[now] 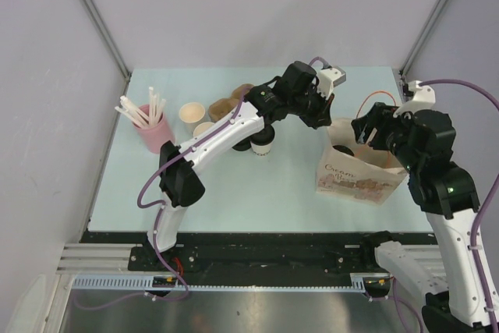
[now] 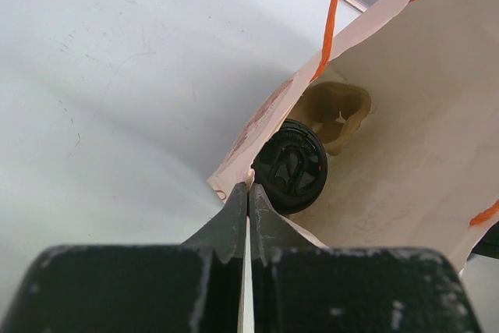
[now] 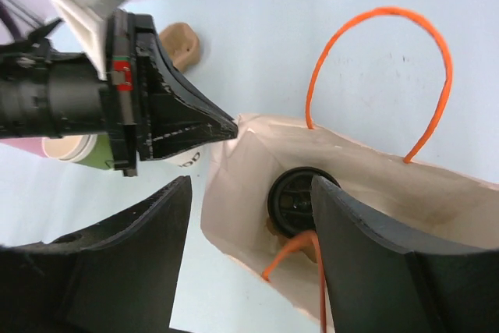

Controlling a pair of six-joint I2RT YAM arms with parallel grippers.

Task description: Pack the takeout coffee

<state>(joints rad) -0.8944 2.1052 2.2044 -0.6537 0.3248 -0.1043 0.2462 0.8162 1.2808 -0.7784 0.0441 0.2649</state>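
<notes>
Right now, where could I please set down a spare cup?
Bare: the near table strip between left arm and bag. Crowded: the cups beside the straws, and the bag mouth, where left gripper and right gripper are.

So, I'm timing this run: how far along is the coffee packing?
Done: one lidded cup sits in the bag. In hand: left gripper pinches the bag rim; right gripper hangs open above it. To do: the other lidded cup on the table.
</notes>
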